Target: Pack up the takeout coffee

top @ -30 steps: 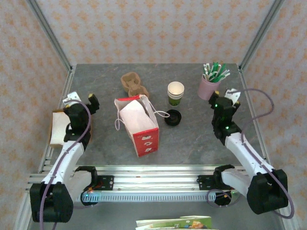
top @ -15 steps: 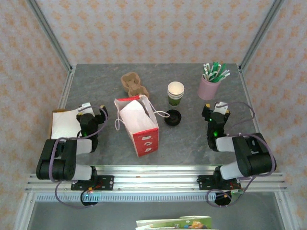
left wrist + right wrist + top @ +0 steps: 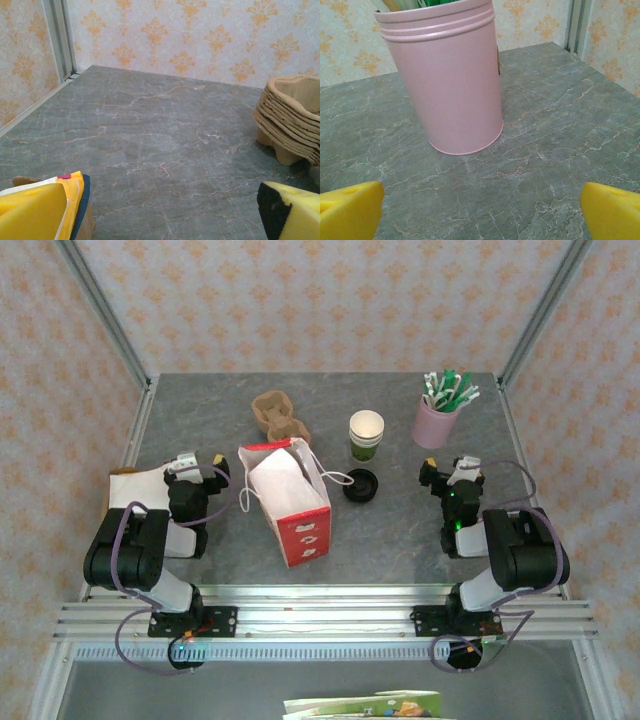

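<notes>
Grey marble-pattern table (image 3: 400, 540), enclosed by patterned walls and an aluminium frame. Item one: a red-and-white paper bag (image 3: 300, 530) with string handles is stood upright and open at centre-left, its white interior facing up. The takeout coffee cannot be located, as the lower part of the bag is hidden by its own walls. Item two: a loose black lid (image 3: 360, 485) is laid flat on the table just right of the bag, close to one string handle. Item three: a stack of lidless green cups (image 3: 366, 436) with cream insides is set upright just behind the lid. Item four: a stack of brown moulded-pulp cup carriers (image 3: 280, 415) is placed behind the bag and is also seen at the right edge of the left wrist view. Item five: a pink tumbler (image 3: 435, 422) holding green and white straws (image 3: 452, 388) is stood at the far right, directly ahead of the right wrist camera. Item six: a white sheet stack (image 3: 135, 490) is laid at the left edge of the table. The left gripper (image 3: 200, 466) is held low beside that stack, left of the bag. Its yellow pads (image 3: 35, 212) are spread wide, with bare table between them and nothing gripped. The right gripper (image 3: 450, 472) is held low in front of the tumbler, apart from it. Its yellow pads (image 3: 350, 210) are likewise spread wide and nothing is held.
</notes>
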